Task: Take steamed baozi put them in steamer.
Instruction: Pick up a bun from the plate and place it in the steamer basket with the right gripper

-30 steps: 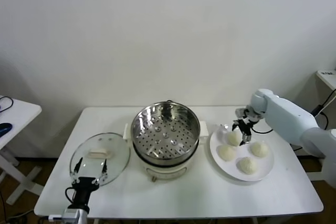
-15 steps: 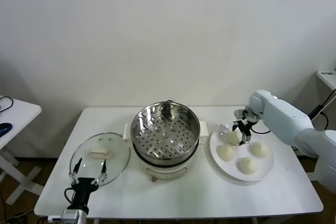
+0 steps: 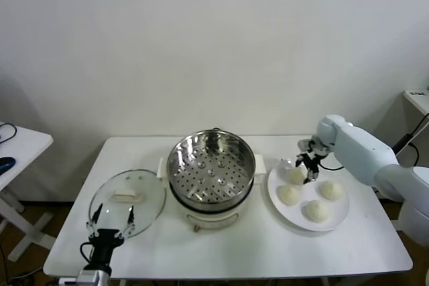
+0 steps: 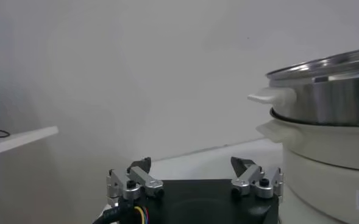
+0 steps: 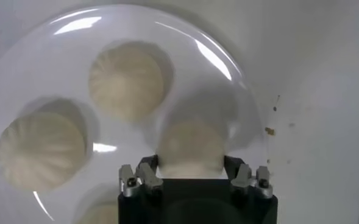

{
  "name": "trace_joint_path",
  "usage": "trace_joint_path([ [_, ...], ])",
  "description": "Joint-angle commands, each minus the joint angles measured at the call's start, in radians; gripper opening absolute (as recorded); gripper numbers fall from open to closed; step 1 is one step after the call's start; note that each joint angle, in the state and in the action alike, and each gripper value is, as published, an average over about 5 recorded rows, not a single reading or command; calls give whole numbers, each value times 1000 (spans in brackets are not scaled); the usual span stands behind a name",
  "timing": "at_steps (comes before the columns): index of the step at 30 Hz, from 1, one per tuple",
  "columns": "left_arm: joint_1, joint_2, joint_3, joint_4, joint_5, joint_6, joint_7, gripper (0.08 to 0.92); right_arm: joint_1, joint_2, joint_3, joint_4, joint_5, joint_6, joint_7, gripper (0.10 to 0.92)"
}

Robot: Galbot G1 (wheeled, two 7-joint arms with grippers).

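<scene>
The robot's right tool (image 3: 303,168) hangs over the white plate (image 3: 340,217) at the right end of the white table (image 3: 268,246), its fingers (image 5: 147,175) set on either side of the rear-left of four steamed baozi (image 3: 295,175) and touching its flanks; the right wrist view shows that bun (image 5: 190,151) framed between the pads, so the tool appears to be pinching it, though the bun sits on the plate, not yet lifted. The other three buns lie close together on the same plate, none touching the tool. The steamer (image 3: 211,169), a shiny steel pot with a bare perforated tray, stands on its cream base at mid-table, just beside the plate, with no bun in it. A glass lid (image 3: 127,202) rests flat on the table to the steamer's left. The left tool (image 3: 111,218) waits low at the table's near-left edge by the lid, fingers spread and holding nothing. Judging by their smooth, domed dough, the buns should be light, soft and easily dented, perhaps slightly tacky against the plate; the sound hold is low on the sides across the widest part, with only gentle pressure, since a hard squeeze could crease or tear the skin.
</scene>
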Motion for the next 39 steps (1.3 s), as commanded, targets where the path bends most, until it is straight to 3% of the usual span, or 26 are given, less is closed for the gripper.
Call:
trace_joint_path([
  [1, 3, -1, -3, -5, 0, 0, 0, 823, 34, -22, -7, 73, 18, 4, 0, 704],
  [11, 10, -3, -7, -10, 4, 4, 2, 823, 345, -177, -210, 507, 152, 26, -8, 701],
  [18, 24, -2, -4, -22, 9, 3, 4, 823, 590, -179, -272, 712, 65, 112, -38, 699],
  [25, 35, -6, 14, -27, 21, 2, 4, 823, 638, -91, -260, 849, -65, 181, -50, 704],
  [31, 38, -1, 10, -46, 19, 19, 1, 823, 557, 38, -231, 859, -161, 203, -49, 698],
  [39, 28, 32, 4, -55, 2, 19, 9, 823, 395, 258, -172, 656, -287, 274, -36, 700],
])
